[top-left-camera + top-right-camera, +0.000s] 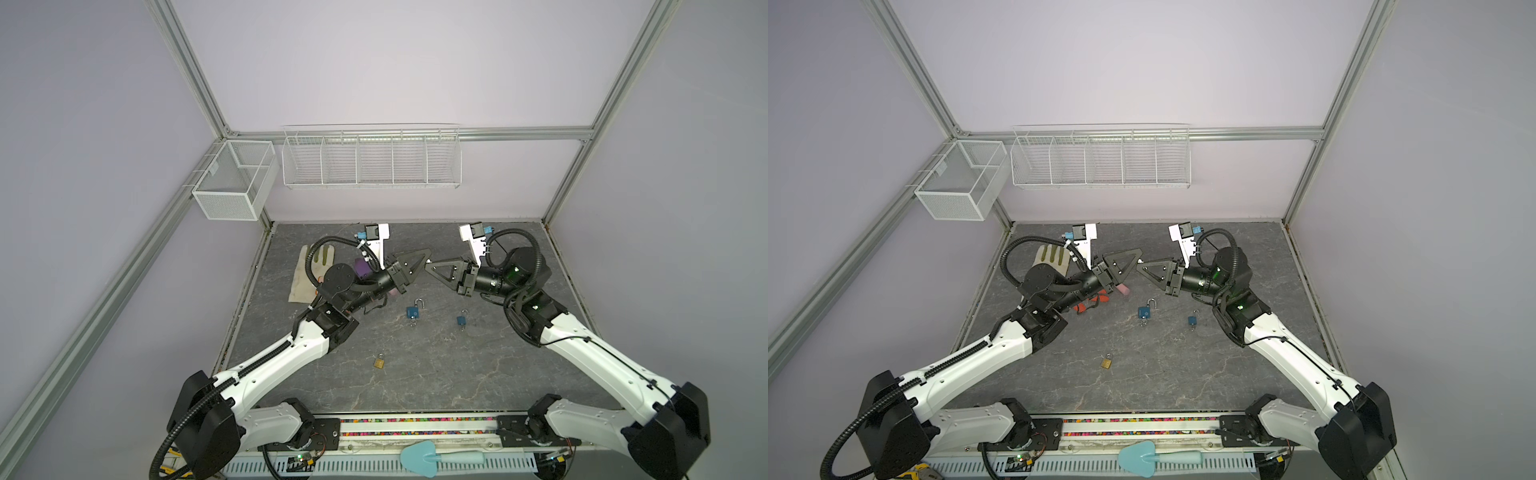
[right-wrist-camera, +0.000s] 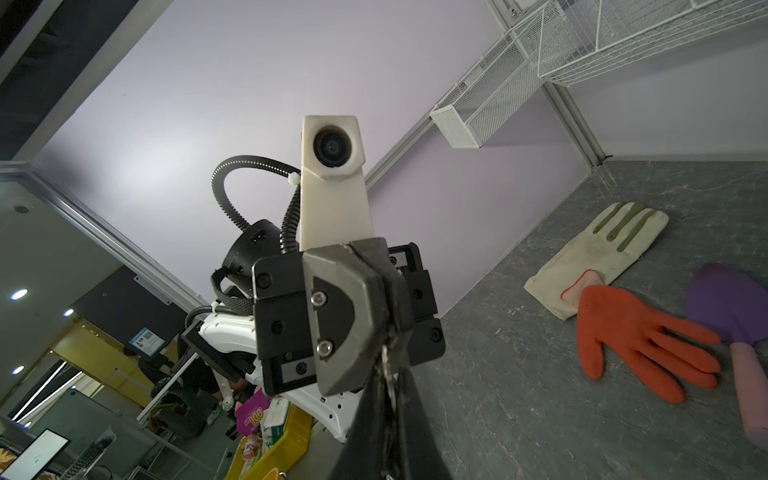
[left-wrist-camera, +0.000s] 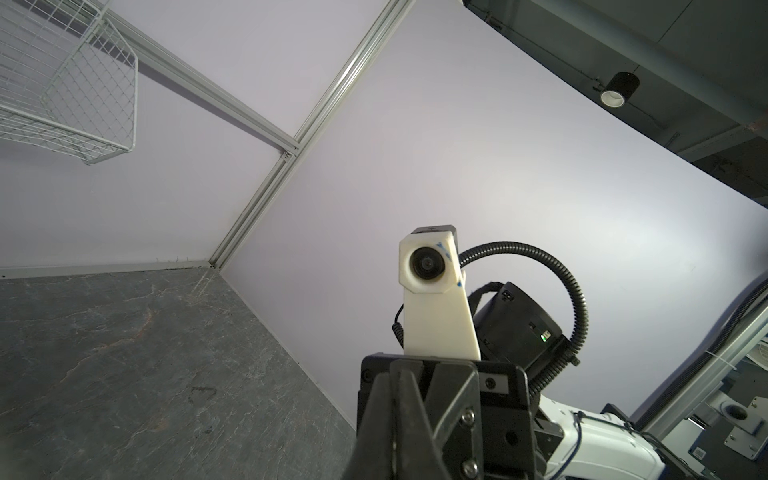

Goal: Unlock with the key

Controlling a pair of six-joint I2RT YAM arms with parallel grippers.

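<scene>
Cream cloth lay farthest left: a work glove (image 1: 307, 274) flat on the grey table (image 1: 478, 374), with a purple trowel (image 1: 360, 267) just beside it. Both were well apart from the locks and, I judged, mere clutter.

Next came a brass padlock (image 1: 379, 362), the one nearest the robot's base. Beyond it lay a blue padlock (image 1: 412, 311) whose shackle stood swung open (so that one seemed dealt with).

Above these, raised clear of the table, the left claw (image 1: 426, 252) was clenched and pointed straight at its partner. Between the two tips sat the key (image 2: 387, 368), a thin strip of bright metal seen best from the right wrist. It ran from the left claw's tip into the right claw (image 1: 428, 264), which was clenched on it. Whether the left claw also pinched it, I could not tell.

The tip-to-tip pose in mid-air looked like a hand-over or a re-grip, probably to leave the blade sticking out for a keyhole.

Farthest right lay a smaller blue padlock (image 1: 461, 320), flat and near the right arm. Its shackle was too small to judge.
</scene>
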